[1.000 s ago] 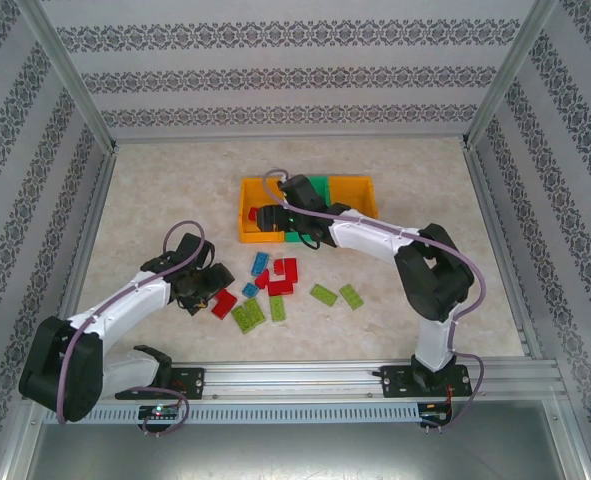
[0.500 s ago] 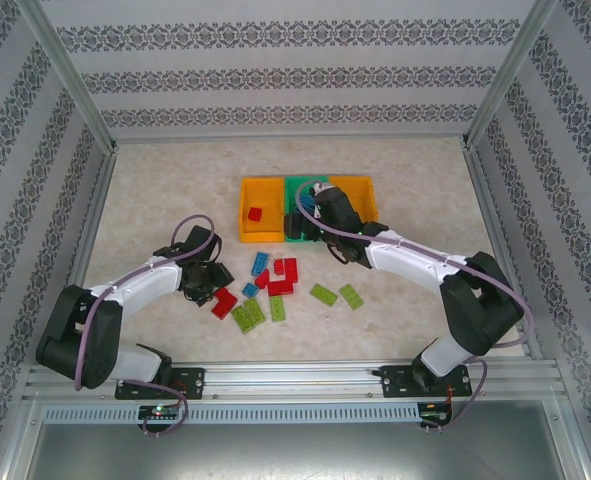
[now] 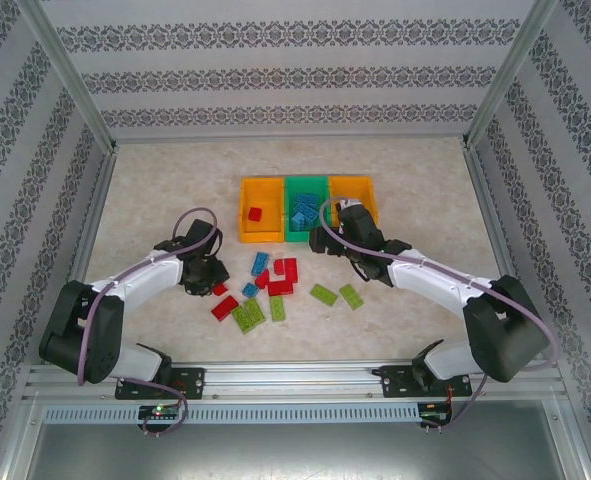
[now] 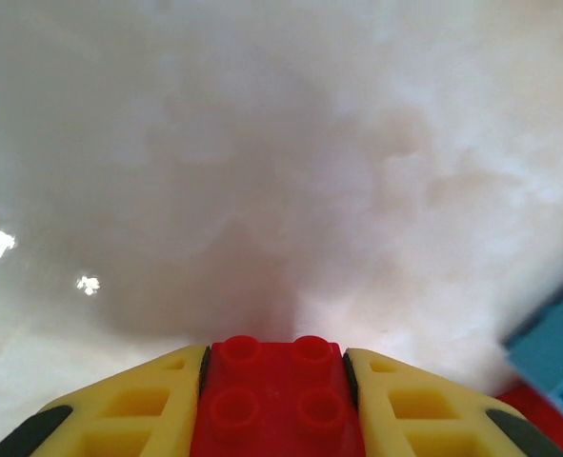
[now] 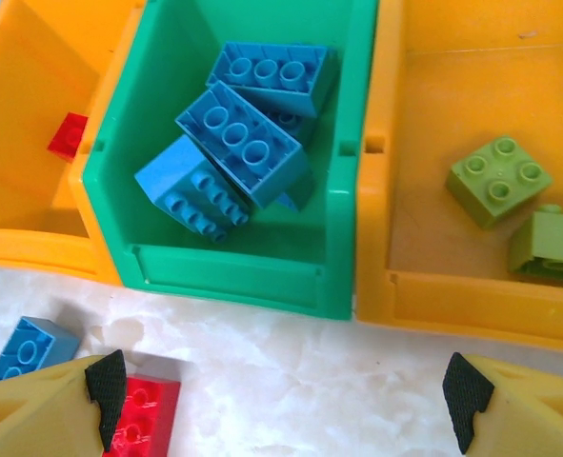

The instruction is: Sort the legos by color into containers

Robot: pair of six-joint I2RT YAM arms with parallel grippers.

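The left pincer (image 4: 274, 367) is closed on a red brick (image 4: 276, 405), a glossy square piece with four round studs. The brick is squeezed between yellow plastic fingers (image 4: 138, 409) with black tips. The pincer sits low over the desk (image 3: 155, 200), at the left edge of the loose bricks (image 3: 275, 290) and toward the near edge. The desk is pale, marbled and shiny, with bright spots reflected in it. A blue brick (image 4: 552, 347) lies just right of the held one. The right pincer (image 5: 286, 405) is spread wide and holds nothing, above the desk just in front of the bins. Three smooth, open-top plastic bins stand touching in a row at mid-desk, toward the far edge. The left orange bin (image 5: 24, 238) holds one red piece (image 5: 69, 135). The green bin (image 5: 233, 271) holds a tilted heap of blue bricks (image 5: 243, 133). The right orange bin (image 5: 472, 309) holds two lime bricks (image 5: 498, 179). The loose bricks are red, blue and lime, square or rectangular, and lie scattered between the two arms. They crowd the ground nearest the left pincer. Bare desk lies open to the left and right of the bins and behind them. Patterned walls (image 3: 295, 70) and a metal frame (image 3: 65, 80) close in the far edge and both side edges.
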